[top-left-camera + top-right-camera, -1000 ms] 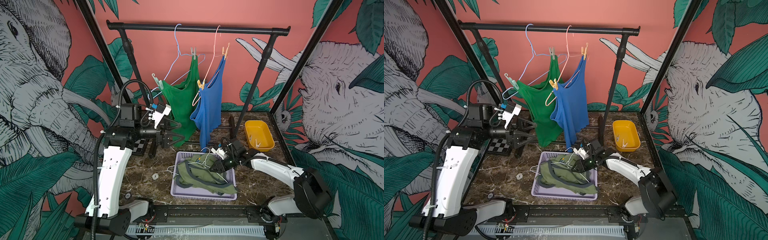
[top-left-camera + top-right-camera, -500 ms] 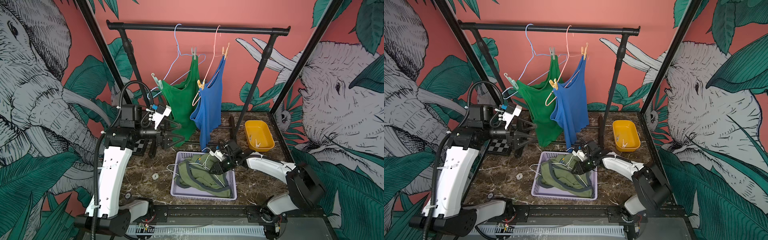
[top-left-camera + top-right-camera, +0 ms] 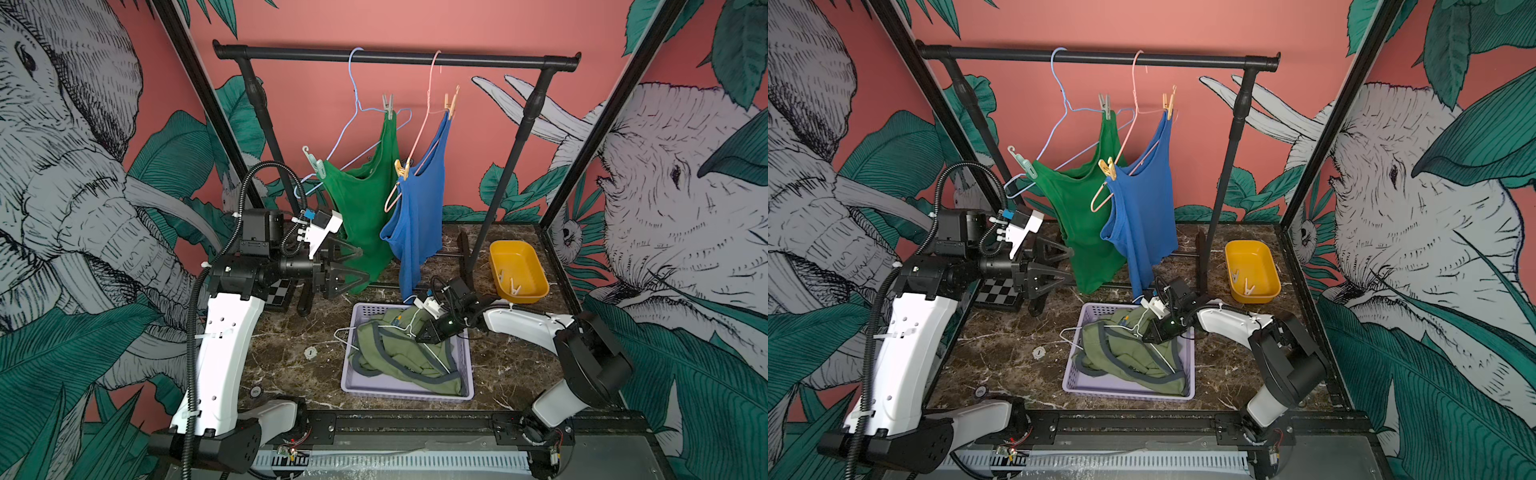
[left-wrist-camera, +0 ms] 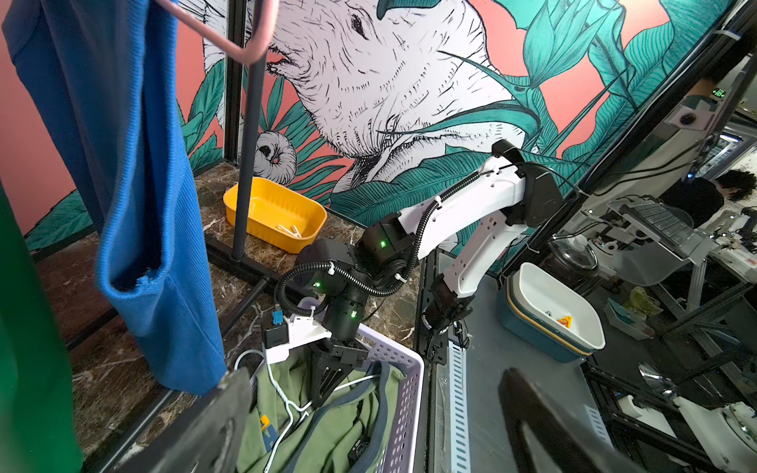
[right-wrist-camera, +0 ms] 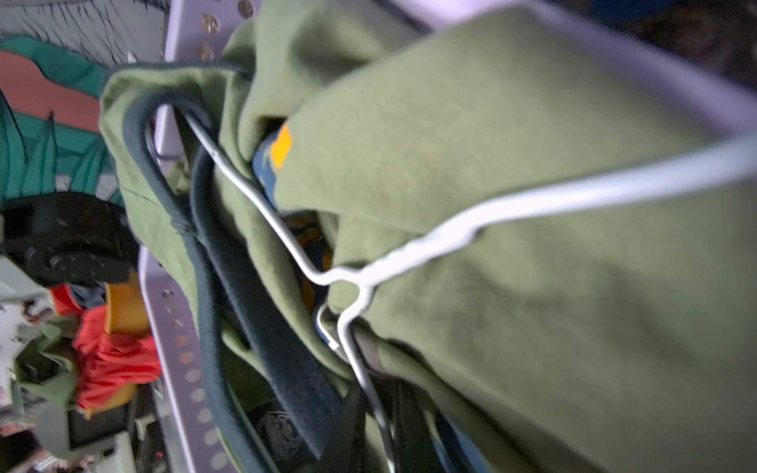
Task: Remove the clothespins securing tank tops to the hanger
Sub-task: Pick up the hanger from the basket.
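In both top views the left gripper [image 3: 362, 264] is held at about nine o'clock over the surface [image 3: 291, 353], with its jaws spread wide and nothing in them, just beside the green tank top [image 3: 365, 208]. That top is seen pinned to the blue hanger [image 3: 353, 108] by a mint clothespin [image 3: 318, 164] at its ten o'clock corner and a grey-beige clothespin [image 3: 389, 106] at twelve o'clock. To its right, the blue tank top [image 3: 419, 216] is fastened to the pink hanger [image 3: 428, 104] by a lower yellow-orange clothespin [image 3: 401, 168] at ten o'clock and an upper yellow-orange clothespin [image 3: 451, 102] at one o'clock. Four pins are thus judged left to be taken off. Toward six o'clock, the olive tank top [image 3: 395, 353] is found heaped in the lavender basket [image 3: 399, 392], with the white hanger [image 5: 532, 200] tangled in it. No clothespin can be made out there. The right gripper [image 3: 424, 336] is set on that heap with its jaws clenched, though whether wire or cloth is pinched cannot be told. At two o'clock, two pale clothespins [image 3: 515, 286] are lying in the yellow tray [image 3: 515, 249], so roughly a third of the job is judged done.
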Motion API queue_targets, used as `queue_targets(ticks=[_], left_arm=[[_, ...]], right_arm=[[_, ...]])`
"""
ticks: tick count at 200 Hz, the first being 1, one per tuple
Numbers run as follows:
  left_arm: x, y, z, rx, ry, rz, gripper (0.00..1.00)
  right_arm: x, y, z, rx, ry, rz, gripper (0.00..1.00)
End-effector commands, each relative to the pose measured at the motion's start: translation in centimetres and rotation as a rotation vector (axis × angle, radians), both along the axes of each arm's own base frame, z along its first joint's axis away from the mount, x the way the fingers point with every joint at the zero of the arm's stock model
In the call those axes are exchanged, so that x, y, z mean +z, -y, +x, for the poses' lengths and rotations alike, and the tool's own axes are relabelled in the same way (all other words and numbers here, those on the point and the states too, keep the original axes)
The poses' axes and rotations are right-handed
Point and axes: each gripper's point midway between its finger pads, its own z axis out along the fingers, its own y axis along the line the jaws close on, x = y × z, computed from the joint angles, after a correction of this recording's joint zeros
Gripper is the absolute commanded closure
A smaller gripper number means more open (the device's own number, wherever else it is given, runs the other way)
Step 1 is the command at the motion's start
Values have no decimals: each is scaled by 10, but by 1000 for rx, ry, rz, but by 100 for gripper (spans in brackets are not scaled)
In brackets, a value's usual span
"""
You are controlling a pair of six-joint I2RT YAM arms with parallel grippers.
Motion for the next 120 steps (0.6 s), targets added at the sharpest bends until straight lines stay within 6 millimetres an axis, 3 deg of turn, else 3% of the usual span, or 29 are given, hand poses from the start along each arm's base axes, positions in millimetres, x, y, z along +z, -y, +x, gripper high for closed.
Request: queue_targets(ticks=[1,63,94,120], left_arm=[[6,0,-8,-21,23,-14,4],[9,-2,0,39,36,11,4],[-4,-21,41,313,37,146,9],[-42,-66,82,645,34,390,15]], right_arm=[[14,-7,4,22,43,32,97],[40,3,-7,44,130,26,100],[69,13,-13,45,272,-54,100],[104,13,-24,68,389,-82,100]])
